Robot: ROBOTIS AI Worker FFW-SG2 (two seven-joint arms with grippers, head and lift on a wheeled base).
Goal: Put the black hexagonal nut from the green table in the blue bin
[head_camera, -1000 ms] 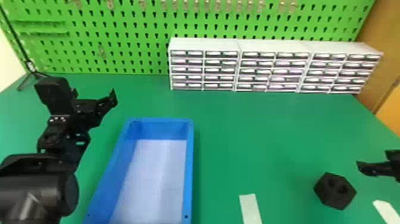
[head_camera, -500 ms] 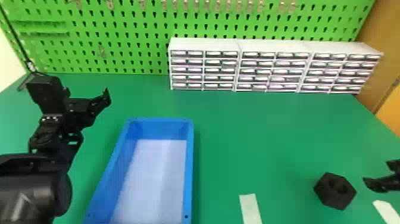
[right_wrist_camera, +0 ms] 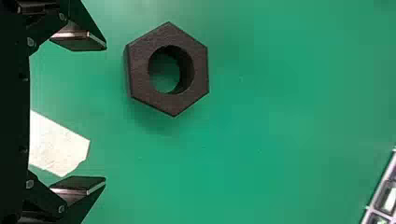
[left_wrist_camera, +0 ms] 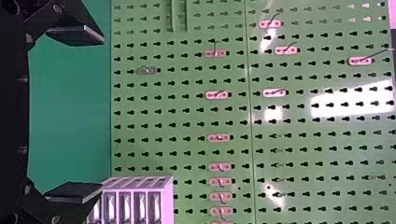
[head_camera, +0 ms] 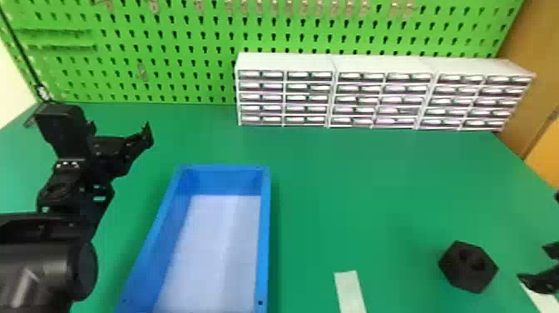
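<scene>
Black hexagonal nut (head_camera: 463, 272) flat on green table (head_camera: 353, 187), hole up, three o'clock of blue rectangular bin (head_camera: 263, 233); long axis perhaps nine-to-three. Black right gripper (head_camera: 532, 262) near its three o'clock, fingers wide apart.

One nut (head_camera: 468, 272), one bin (head_camera: 264, 237), two strips (head_camera: 350, 291), three cabinets (head_camera: 382, 89)

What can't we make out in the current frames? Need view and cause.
- Near end of the blue bin: cut off by the head view's bottom edge.
- Most of the right gripper: cut off by the head view's right edge.
- Near end of the white strip: cut off, head view's bottom edge.
- Nut underside: faces the table, right wrist view.
- Contents of the drawers: behind their fronts, head view.
</scene>
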